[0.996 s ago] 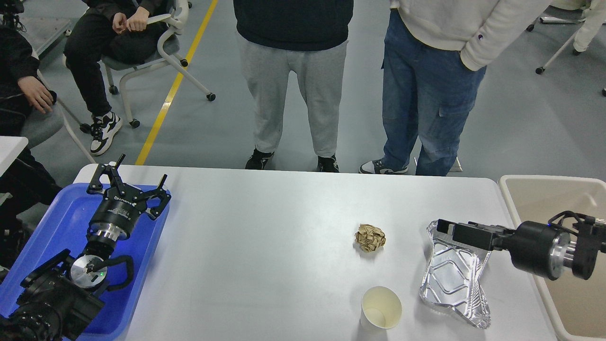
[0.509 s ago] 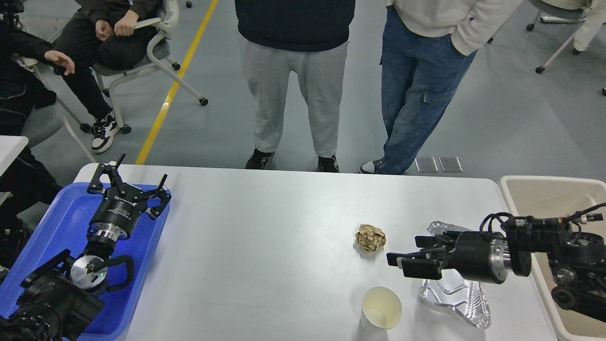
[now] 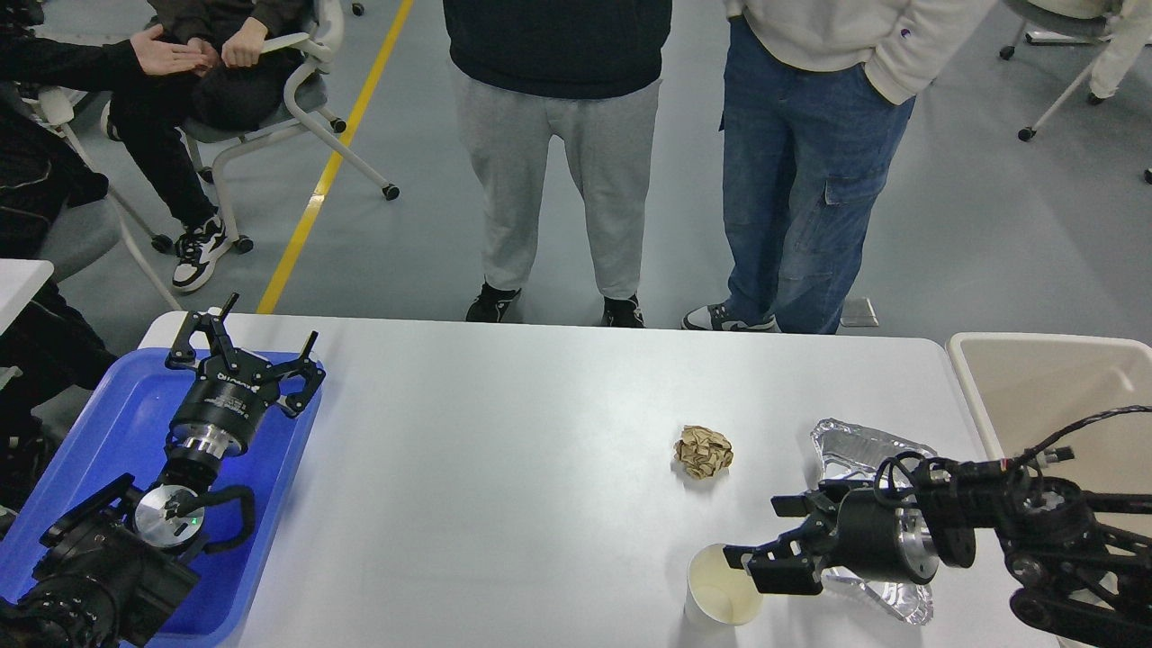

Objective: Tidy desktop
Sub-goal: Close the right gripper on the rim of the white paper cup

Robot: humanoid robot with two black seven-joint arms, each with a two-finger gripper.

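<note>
White-grey desktop [image 3: 504,468] fills the lower half of my view, its far edge running from 9 to 3 o'clock. Brown crumpled paper ball [image 3: 703,451] lies right of centre, alone. Paper cup [image 3: 723,586] stands upright at about 5 o'clock near the front edge, mouth open, inside pale.

My right gripper [image 3: 760,540] comes in from 4 o'clock — fingers spread apart, nothing between them, the lower finger at the cup's right rim; contact I cannot tell. Crumpled foil tray [image 3: 864,444] lies under and behind that arm, partly hidden.

My left gripper [image 3: 238,337] hangs at 8 o'clock over the blue tray [image 3: 108,423] — fingers splayed wide, holding nothing. Beige bin [image 3: 1044,378] sits past the desktop's right end at 3 o'clock.
</note>
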